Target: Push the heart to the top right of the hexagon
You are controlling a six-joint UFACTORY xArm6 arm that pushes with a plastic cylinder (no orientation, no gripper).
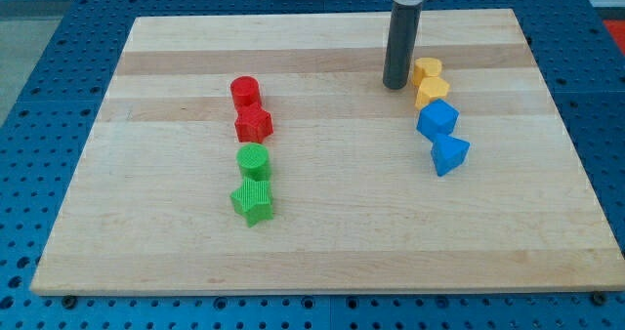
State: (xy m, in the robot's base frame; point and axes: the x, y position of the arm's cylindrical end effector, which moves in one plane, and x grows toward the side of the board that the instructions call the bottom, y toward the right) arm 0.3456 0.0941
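Yellow heart sitting at view's upper right, touching yellow hexagon below it, shapes possibly swapped. Tip resting just left of heart. No pincer showing. Blue blocks lying beneath.

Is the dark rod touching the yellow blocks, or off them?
Touching or nearly so, I cannot tell which. My tip sits on the wooden board just left of the upper yellow block, no clear gap showing.

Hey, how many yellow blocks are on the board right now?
2, touching, near the view's top right: one yellow block beside my tip, the other yellow block just below it. None seems hidden.
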